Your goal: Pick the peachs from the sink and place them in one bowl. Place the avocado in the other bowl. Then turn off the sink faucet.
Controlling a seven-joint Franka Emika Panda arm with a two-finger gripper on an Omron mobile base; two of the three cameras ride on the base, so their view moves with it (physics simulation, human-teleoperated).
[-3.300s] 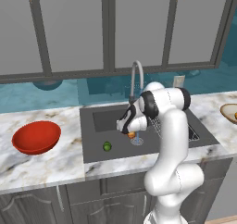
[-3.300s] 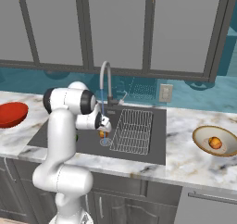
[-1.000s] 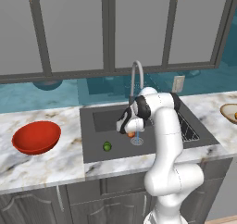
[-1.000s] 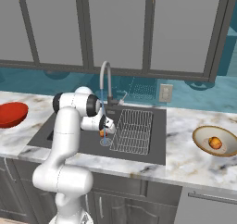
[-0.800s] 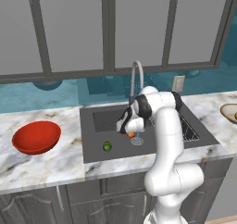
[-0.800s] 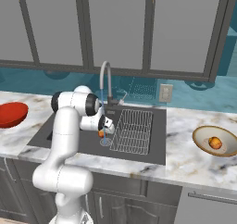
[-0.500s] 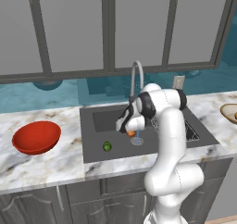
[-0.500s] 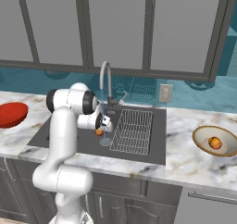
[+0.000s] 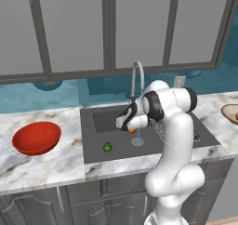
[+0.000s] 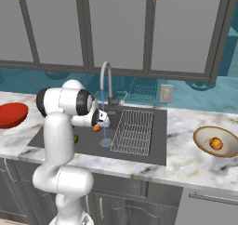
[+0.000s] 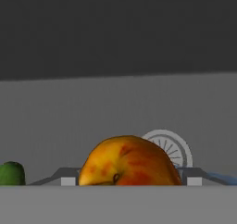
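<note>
Orange-yellow with red streaks, the round apple (image 11: 128, 162) sits gripped between the closed jaws above the dark grey sink (image 9: 111, 129).

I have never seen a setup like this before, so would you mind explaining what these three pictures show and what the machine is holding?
This is a rendered kitchen with a white robot arm on a driving base. Two pictures come from cameras on the base, behind the arm to its left and right; the third looks along its hand.

The arm reaches over a dark sink set in a marble counter. The hand is closed on an apple, held above the sink floor near the round drain. Water runs from the silver faucet. A green avocado lies in the sink, and a wire rack sits at one side.

On the counter, a red bowl stands at one end, with nothing seen inside it, and a tan bowl at the other holds a second apple.
</note>
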